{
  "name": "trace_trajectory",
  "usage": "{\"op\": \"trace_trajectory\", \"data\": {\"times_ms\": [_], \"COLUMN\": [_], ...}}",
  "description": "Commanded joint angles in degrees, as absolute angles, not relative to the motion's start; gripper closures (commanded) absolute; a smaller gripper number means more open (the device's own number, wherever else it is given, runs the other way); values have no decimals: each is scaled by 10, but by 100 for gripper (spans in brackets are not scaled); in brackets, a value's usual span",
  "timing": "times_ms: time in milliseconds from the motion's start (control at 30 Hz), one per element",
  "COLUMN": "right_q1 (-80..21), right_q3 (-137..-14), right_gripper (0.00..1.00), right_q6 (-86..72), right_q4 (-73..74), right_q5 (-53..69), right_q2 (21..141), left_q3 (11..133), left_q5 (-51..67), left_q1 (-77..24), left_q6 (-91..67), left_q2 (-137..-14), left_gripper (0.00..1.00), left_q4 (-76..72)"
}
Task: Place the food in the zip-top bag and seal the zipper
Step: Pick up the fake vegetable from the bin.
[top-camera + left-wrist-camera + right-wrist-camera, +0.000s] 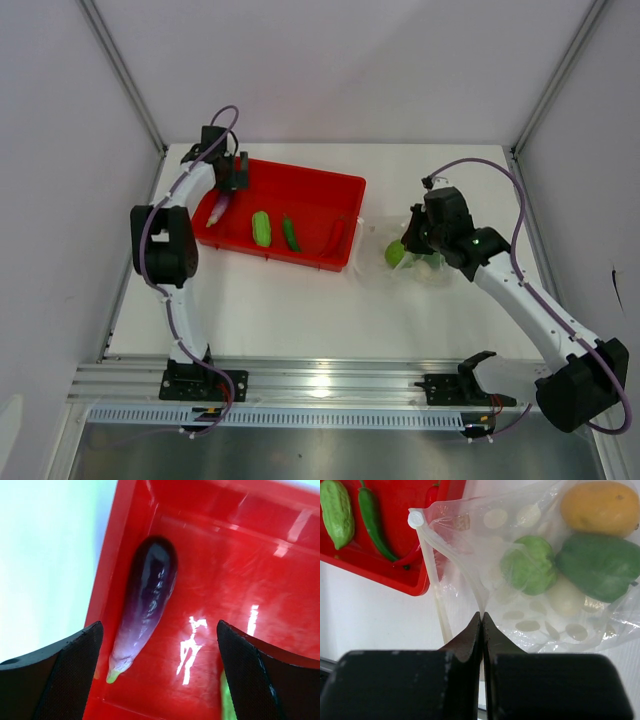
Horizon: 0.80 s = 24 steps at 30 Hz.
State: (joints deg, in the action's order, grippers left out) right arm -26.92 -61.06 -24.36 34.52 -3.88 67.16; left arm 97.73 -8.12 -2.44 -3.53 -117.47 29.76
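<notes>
The left gripper (159, 630) hangs released over the purple eggplant (147, 600) at the red tray's (320, 190) left end. Just right of the tray, the right gripper (482, 617) pinches the zip-top bag (470, 580), which contains a lemon (600, 507), green pepper (597, 565) and white ball (565, 597).

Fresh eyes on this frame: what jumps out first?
The red tray dominates the left of the overhead view. The left gripper is open above a purple eggplant that lies along the tray's side wall. Just right of the tray, the right gripper is shut on a clear bag holding a lemon, a green pepper and two other pieces.
</notes>
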Motion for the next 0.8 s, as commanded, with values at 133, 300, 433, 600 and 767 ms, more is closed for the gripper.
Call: {"op": "trace_trajectory", "data": {"times_ms": [133,300,433,600,767], "right_q1": [-265,-265,-265,-265,-265], "right_q3": [-600,-600,-598,-608,-609], "right_gripper": [100,100,100,100,100], "right_q6": [-243,-246,-246,-243,-245], "right_q4": [316,314,313,323,330], "right_q5": [-24,-18,-19,-20,-28], "right_q2": [666,663,659,658,648], "left_q3": [979,984,1024,1042,1058], "left_q5": [-108,-115,-136,-171,-153], "left_q1": [-20,-21,-32,-37,-37], "left_q6": [-1,-2,-12,-9,-2], "left_q2": [-1192,-1210,-1239,-1256,-1273], "left_gripper": [5,6,7,6,5], "left_q4": [307,323,354,368,384]}}
